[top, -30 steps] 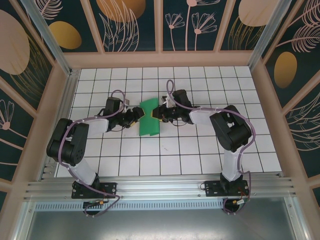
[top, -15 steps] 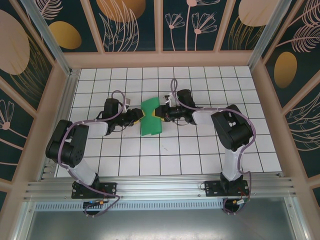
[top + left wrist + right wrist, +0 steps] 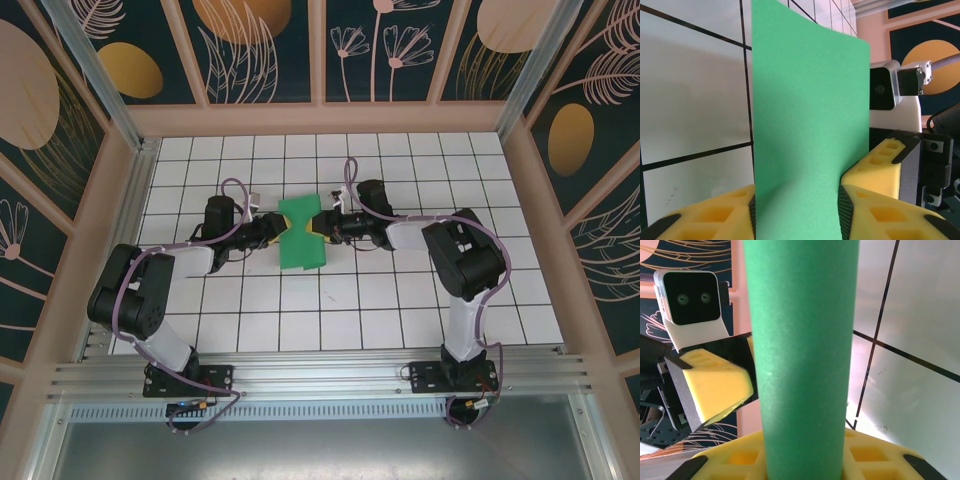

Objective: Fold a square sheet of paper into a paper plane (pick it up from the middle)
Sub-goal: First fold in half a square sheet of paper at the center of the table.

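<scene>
My left tool [image 3: 274, 230] and my right tool [image 3: 322, 226] meet over the middle of the worktop [image 3: 400, 300], somewhat closer to its far edge than to the near edge where my bases sit. Between them is the square sheet of paper [image 3: 300, 232]. From above the green sheet looks longer than it is wide, running from the far side toward the near side. It is drawn in at its waist, where my two tools take it from the left and the right.

Through my left wrist camera the sheet [image 3: 805, 125] rises as a broad green face. It passes between the yellow fingers [image 3: 715, 217] of my left tool [image 3: 796, 215], which press against it from both sides. The sheet buckles a little where they pinch it. Just past its right edge is a yellow finger of my right tool [image 3: 875, 167], with that arm's camera housing above it.

Through my right wrist camera the sheet [image 3: 802, 350] is a narrow green band standing straight up. It is clamped between the yellow fingers [image 3: 880, 460] of my right tool [image 3: 805, 462]. To its left a finger of my left tool [image 3: 715, 385] touches the sheet's edge, below the white camera block [image 3: 690, 300] on that wrist. White tiles with dark grout lines show behind the sheet.
</scene>
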Motion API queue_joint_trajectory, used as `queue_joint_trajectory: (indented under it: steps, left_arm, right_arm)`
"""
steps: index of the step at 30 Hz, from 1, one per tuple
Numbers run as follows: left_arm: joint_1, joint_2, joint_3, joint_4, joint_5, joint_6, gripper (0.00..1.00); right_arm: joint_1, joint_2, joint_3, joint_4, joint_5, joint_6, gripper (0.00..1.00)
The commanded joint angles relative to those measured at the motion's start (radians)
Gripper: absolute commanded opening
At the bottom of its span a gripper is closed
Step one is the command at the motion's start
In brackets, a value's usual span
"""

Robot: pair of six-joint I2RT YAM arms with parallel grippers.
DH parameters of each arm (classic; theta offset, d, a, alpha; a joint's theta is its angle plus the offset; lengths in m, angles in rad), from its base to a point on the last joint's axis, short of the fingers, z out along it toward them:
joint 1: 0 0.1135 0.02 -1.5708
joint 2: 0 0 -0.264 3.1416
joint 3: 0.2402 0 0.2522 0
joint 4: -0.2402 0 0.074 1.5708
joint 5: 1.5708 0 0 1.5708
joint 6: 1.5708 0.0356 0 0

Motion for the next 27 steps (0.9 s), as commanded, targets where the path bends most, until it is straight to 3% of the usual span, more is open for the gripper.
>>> queue_joint_trajectory:
  steps: [1,6,10,19,27]
  left_arm:
    - [-0.005,-0.013,-0.016,0.045,0.021,0.005,0.36]
    - [-0.005,-0.014,-0.024,0.058,0.016,0.007,0.12]
    - [-0.015,-0.009,-0.022,0.018,-0.021,0.024,0.00]
    - [-0.089,0.024,0.046,-0.123,-0.166,0.060,0.00]
    - [-0.142,0.054,0.087,-0.162,-0.250,0.041,0.00]
  right_arm:
    - [-0.005,0.000,-0.021,0.087,-0.053,0.021,0.30]
    - [-0.005,-0.004,-0.017,0.019,-0.022,-0.025,0.34]
    - [-0.004,-0.005,-0.010,-0.065,0.043,-0.068,0.48]
    - [0.009,-0.019,0.028,-0.318,0.287,-0.154,0.58]
    - [0.016,-0.084,-0.008,-0.370,0.429,-0.140,0.65]
